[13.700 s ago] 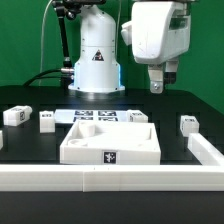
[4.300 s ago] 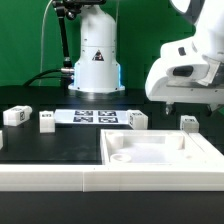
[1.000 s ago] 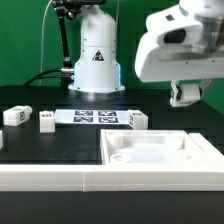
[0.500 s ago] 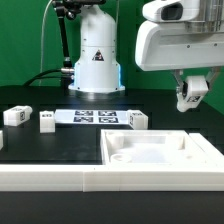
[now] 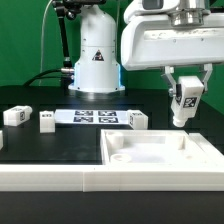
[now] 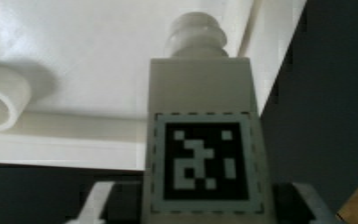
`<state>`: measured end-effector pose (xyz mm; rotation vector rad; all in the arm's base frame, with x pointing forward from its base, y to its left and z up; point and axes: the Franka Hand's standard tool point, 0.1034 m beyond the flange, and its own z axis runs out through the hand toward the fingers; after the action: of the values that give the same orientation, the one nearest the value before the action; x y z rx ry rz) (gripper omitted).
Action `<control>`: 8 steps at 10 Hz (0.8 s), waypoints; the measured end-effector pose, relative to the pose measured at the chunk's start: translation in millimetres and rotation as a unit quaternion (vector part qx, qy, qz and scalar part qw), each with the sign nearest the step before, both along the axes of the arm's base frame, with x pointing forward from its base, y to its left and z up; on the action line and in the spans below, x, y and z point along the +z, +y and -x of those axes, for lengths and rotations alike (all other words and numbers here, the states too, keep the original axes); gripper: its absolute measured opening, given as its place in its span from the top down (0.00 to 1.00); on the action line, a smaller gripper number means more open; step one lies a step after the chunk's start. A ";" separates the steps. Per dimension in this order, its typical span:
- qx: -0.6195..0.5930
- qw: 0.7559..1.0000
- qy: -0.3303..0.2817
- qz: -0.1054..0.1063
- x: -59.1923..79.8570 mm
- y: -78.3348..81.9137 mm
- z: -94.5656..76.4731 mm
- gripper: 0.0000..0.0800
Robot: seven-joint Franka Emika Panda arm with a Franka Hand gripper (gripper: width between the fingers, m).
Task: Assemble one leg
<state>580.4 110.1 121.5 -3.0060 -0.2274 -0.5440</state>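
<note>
Fingers [image 5: 169, 79] pinch the leg [image 5: 184, 100] tight, up in the air by the far edge of the tabletop [image 5: 150, 150] (exterior view's right). Wrist view: its peg [image 6: 195, 30] points up in that picture. Looks light, hard, smooth; hold its flat sides.

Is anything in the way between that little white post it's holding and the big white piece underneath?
Nothing visible. The leg, clamped in the gripper, hangs in open air above the tabletop, whose round socket lies uncovered. The other legs sit well aside.
</note>
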 end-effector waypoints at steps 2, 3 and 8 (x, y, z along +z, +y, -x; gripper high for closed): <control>-0.004 0.998 -0.069 -0.006 -2.8 -2.1 1.6 0.64; -0.007 0.994 -0.107 -0.009 -1.9 -3.5 -0.2 0.64; -0.004 0.994 -0.114 -0.004 -22.7 -9.9 -27.5 0.64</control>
<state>607.9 100.1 98.8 -2.9343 -0.2262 -0.8862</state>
